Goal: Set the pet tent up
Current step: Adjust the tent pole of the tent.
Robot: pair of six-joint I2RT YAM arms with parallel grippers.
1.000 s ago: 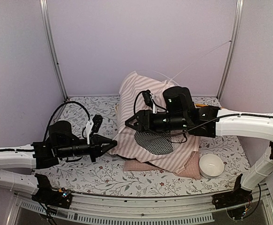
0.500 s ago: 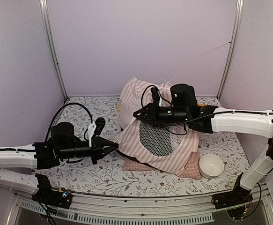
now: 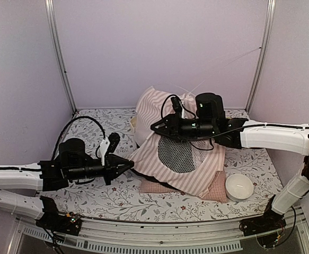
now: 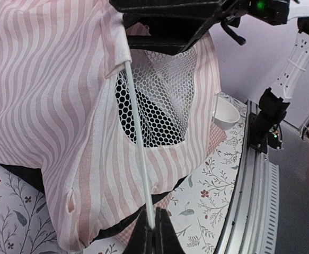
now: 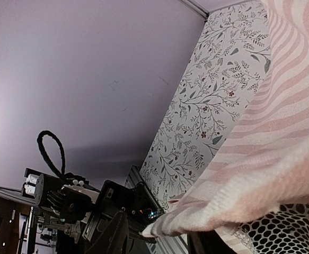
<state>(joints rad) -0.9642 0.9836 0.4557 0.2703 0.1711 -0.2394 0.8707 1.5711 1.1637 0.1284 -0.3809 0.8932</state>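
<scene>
Left gripper, seen from the overhead camera, is clenched and points to the right at the tent. The tent sits partly raised and sagging at the middle of the table, resting on a checked cushion, with its mesh window facing up and toward me. I cannot resolve from this view what the fingertips pinch. Right gripper reaches in from the right and sits at the tent's upper edge, just above the window. From the left wrist camera the grasp is plain: the fingertips are closed on the near end of a thin white pole. Its long axis runs away from the fingertips, up and slightly left, to a white hem in the striped fabric directly under the black body of the right arm, just beside the window. From the right wrist camera the fingers stand apart with the striped hem lying between them. I see a gap on one side, so I judge the fabric not clamped. The left arm holds the pole's free end, and the right arm is nearer to the fabric opening. I judge the coming move to be the right gripper closing on the hem and the left one letting go of the pole.
</scene>
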